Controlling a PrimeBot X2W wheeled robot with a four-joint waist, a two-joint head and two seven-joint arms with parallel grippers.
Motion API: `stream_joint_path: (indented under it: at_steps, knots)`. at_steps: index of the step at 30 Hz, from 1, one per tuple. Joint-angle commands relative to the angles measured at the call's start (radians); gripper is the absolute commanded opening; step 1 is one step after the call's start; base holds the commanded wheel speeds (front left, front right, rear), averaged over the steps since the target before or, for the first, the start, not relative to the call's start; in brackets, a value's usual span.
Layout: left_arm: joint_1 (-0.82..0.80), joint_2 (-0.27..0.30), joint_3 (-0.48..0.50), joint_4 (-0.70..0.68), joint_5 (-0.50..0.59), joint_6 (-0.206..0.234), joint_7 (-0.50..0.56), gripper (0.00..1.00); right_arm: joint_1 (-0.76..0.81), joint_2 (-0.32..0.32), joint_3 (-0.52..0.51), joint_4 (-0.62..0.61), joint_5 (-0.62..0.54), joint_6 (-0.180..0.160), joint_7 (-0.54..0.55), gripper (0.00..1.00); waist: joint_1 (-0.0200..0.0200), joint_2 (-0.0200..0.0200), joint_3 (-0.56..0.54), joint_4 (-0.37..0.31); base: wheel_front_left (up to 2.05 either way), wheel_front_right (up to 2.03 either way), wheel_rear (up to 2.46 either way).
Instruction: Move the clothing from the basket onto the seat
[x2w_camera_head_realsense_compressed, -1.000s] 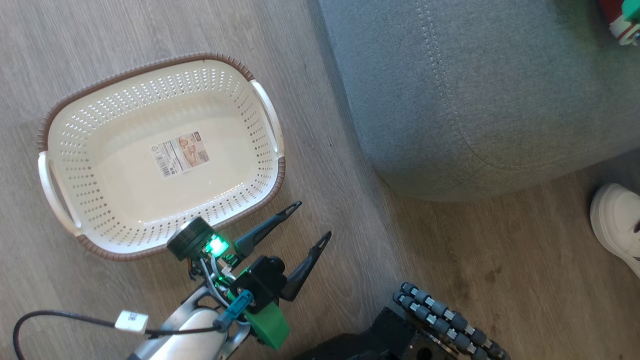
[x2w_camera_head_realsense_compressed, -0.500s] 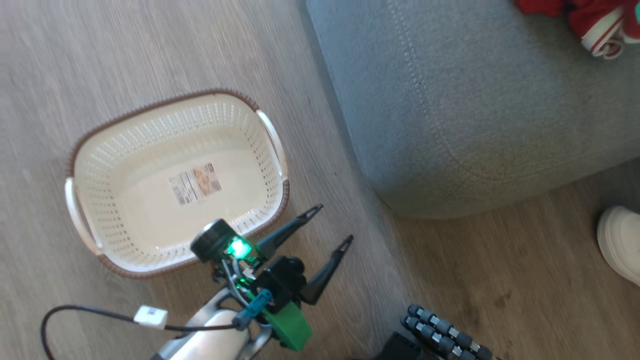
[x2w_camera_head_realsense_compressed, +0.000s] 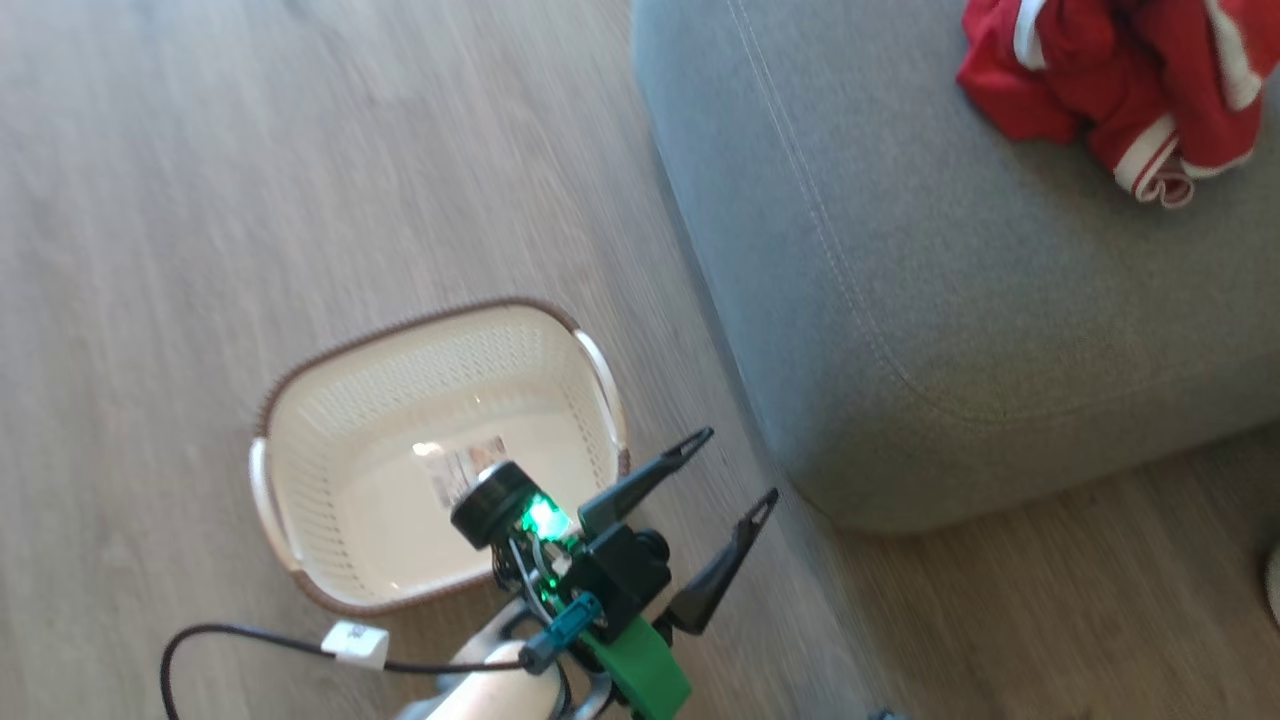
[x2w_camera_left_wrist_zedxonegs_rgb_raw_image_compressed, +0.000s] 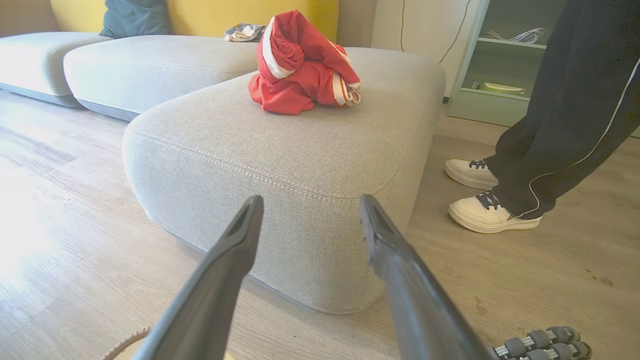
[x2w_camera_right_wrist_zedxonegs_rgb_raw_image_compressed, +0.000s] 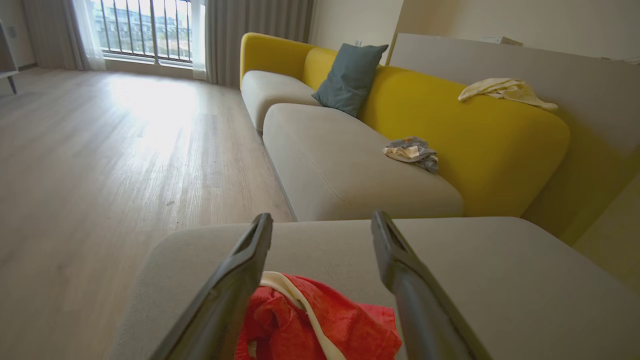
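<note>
The basket (x2w_camera_head_realsense_compressed: 320, 450) holds only its label (x2w_camera_head_realsense_compressed: 455, 465), and the clothing (x2w_camera_head_realsense_compressed: 1090, 80) lies in 1 heap on the seat (x2w_camera_head_realsense_compressed: 950, 330), well back from its rounded edge, so the task looks done. Left hand (x2w_camera_head_realsense_compressed: 735, 465) and right hand (x2w_camera_right_wrist_zedxonegs_rgb_raw_image_compressed: 321, 218) are spread, grasping nothing. A person's shoes (x2w_camera_left_wrist_zedxonegs_rgb_raw_image_compressed: 487, 212) stand beside the seat; the floor (x2w_camera_head_realsense_compressed: 250, 200) elsewhere is open.

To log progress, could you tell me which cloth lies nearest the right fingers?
The red clothing, beneath them; the grey cloth and cream cloth lie farther off on the sofa.
</note>
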Motion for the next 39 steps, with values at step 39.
stream_joint_path:
  at_steps: [39]
  knots:
    - [0.219, -0.052, 0.518, -0.042, -0.028, 0.249, -0.005, 1.0, 1.035, 0.315, -0.267, -0.834, -0.18, 0.007, -0.08, 1.0, 0.0, 0.0, -0.357, 0.344, 0.0, 0.0, 0.0]
